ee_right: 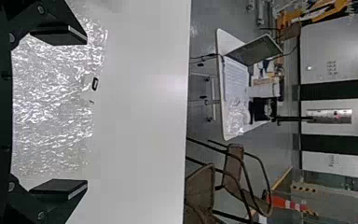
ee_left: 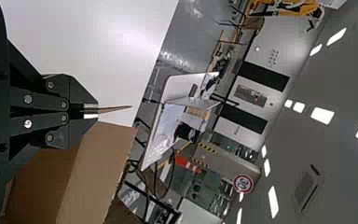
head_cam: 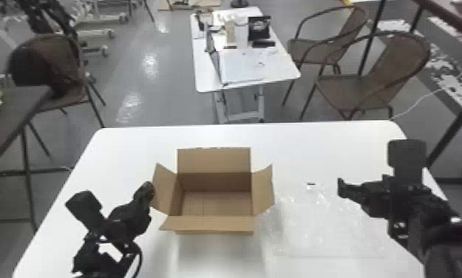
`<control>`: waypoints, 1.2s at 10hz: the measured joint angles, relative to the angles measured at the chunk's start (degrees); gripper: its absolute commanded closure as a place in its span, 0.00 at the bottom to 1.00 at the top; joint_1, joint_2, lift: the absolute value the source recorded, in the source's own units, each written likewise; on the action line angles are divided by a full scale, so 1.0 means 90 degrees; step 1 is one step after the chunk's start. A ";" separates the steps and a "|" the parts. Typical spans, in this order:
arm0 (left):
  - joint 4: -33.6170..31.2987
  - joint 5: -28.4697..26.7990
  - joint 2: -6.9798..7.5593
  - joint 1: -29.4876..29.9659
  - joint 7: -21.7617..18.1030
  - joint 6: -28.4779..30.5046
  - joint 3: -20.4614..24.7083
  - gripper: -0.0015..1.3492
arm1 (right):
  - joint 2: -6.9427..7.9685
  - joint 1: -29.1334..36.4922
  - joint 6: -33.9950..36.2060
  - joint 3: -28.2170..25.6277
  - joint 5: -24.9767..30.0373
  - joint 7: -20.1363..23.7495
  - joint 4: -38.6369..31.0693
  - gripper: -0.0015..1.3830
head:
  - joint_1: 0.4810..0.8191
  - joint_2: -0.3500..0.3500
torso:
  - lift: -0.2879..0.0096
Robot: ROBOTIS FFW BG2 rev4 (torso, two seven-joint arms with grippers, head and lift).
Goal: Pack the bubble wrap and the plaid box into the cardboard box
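The open cardboard box stands upright mid-table, its flaps spread and its inside bare. At its left flap is my left gripper; in the left wrist view, that gripper is shut on the flap's thin edge, with another flap of the cardboard box alongside. Clear bubble wrap lies flat on the table, right of the box. My right gripper is over the wrap's right part. Seen from the right wrist, the gripper stands wide open above the bubble wrap, nothing between its fingers.
The white table carries all of this. Behind it stand a second white table with a laptop and other items, and brown chairs at the right. A dark table is off to the left.
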 measured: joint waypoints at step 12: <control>0.0000 -0.0346 0.0000 -0.0091 0.0009 0.0042 -0.0217 0.89 | 0.0083 -0.2893 0.3486 0.0690 -0.0103 -0.0004 0.3343 0.14 | 0.63 0.63 | 0.97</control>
